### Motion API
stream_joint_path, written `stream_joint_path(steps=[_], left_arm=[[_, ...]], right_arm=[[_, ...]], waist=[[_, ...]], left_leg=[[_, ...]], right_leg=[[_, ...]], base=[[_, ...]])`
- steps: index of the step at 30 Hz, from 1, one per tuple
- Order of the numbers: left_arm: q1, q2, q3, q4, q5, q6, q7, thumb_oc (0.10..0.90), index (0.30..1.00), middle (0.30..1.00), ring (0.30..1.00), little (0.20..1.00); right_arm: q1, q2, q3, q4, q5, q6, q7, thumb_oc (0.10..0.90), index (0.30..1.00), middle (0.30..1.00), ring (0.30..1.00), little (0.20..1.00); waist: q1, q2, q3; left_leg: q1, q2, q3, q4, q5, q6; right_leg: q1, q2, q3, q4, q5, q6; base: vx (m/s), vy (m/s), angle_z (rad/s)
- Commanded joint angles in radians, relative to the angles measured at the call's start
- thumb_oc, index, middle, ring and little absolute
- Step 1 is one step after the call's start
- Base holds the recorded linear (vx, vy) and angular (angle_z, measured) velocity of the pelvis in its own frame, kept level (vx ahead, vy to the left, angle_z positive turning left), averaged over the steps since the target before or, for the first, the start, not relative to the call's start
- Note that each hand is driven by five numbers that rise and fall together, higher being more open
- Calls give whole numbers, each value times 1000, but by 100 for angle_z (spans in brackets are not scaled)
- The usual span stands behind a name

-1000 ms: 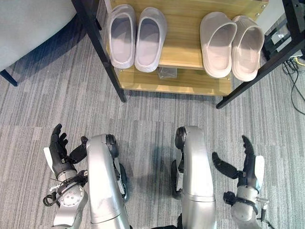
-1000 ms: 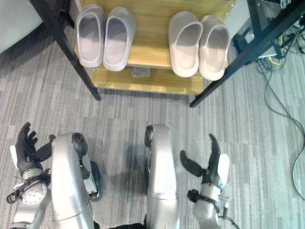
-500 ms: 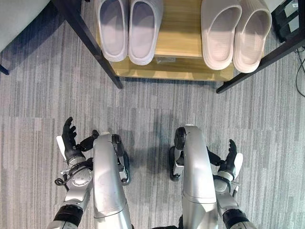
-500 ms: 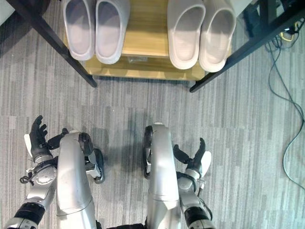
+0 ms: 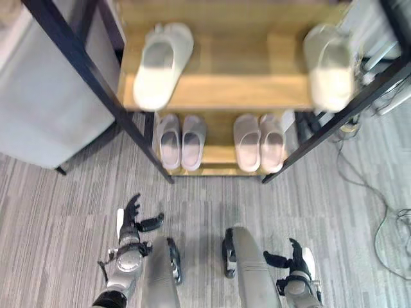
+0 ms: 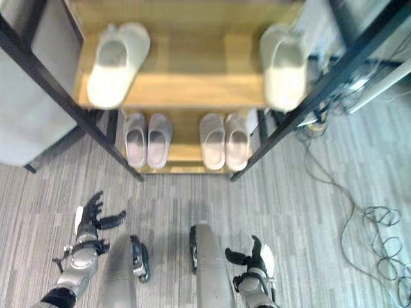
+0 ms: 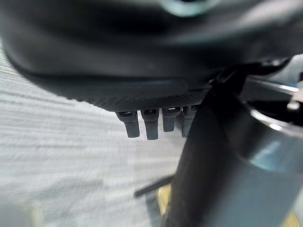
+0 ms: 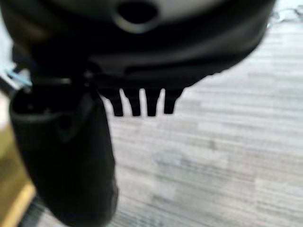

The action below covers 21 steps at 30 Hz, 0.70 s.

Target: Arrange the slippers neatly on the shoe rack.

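Observation:
The wooden shoe rack point(image 5: 212, 90) has black frame posts and several shelves. On one shelf lie two pale slippers, one at the left point(image 5: 158, 64) and one at the right point(image 5: 329, 64), far apart. On the shelf below a grey-lilac pair point(image 5: 182, 140) and a pinkish pair point(image 5: 260, 141) lie side by side. My left hand point(image 5: 131, 218) hangs low over the carpet at the left, open and empty. My right hand point(image 5: 297, 258) is low at the right, also open. Straight fingers point(image 7: 147, 125) show in the left wrist view, and the right hand's fingers point(image 8: 142, 101) hold nothing.
A grey upholstered piece of furniture point(image 5: 45, 109) stands left of the rack. Cables point(image 6: 379, 224) loop over the grey carpet at the right. The rack's slanting black post point(image 5: 96, 90) reaches toward my left side.
The whole picture has shifted: the camera has drawn back and up, so a higher shelf of the rack with two slippers has come into view. Both hands stay open and empty.

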Motion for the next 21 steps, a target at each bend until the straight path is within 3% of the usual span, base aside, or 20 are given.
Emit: stream_joint_path(steps=[1, 5, 10, 12, 16, 21], left_arm=[[56, -25, -8, 84, 97, -10, -31, 800, 900, 900, 900, 900], [94, -71, -5, 197, 138, 16, -58, 800, 900, 900, 900, 900], [101, -104, -15, 267, 177, 36, -81, 800, 900, 900, 900, 900], [103, -125, -27, 296, 210, 47, -84, 800, 900, 900, 900, 900], [105, -132, -33, 313, 237, 57, -88, 800, 900, 900, 900, 900], [105, -130, -35, 321, 262, 59, -97, 800, 900, 900, 900, 900]], right_arm=[[46, -27, -11, 83, -18, 1, 30, 800, 900, 900, 900, 900], [78, -19, -15, 139, -10, 9, 67, 800, 900, 900, 900, 900], [94, -15, -24, 159, 10, 12, 88, 800, 900, 900, 900, 900], [109, -7, -22, 161, 28, 9, 95, 800, 900, 900, 900, 900], [125, 4, -9, 157, 51, 4, 98, 800, 900, 900, 900, 900], [147, 12, -19, 138, 100, -15, 98, 800, 900, 900, 900, 900]], waist=[[-9, -5, -55], [4, -4, -110], [22, 4, -153], [32, 12, -179], [40, 26, -206], [44, 35, -220]], left_leg=[[163, 1, -5, -292, 189, 33], [431, -16, 43, -573, 314, 1], [605, -59, 74, -804, 348, 1], [700, -89, 83, -958, 369, 6], [790, -109, 84, -1116, 417, 7], [821, -115, 76, -1138, 408, 3]], right_leg=[[219, -9, -6, -385, 184, 51], [474, 8, -5, -652, 289, 87], [627, 12, -30, -861, 363, 121], [711, 13, -39, -993, 404, 139], [793, 15, -53, -1118, 440, 148], [856, 17, -63, -1202, 456, 149]], base=[[273, -38, -16], [281, -27, -8], [140, 32, 4], [107, 50, 12], [29, 38, 7], [-37, 13, 5]])
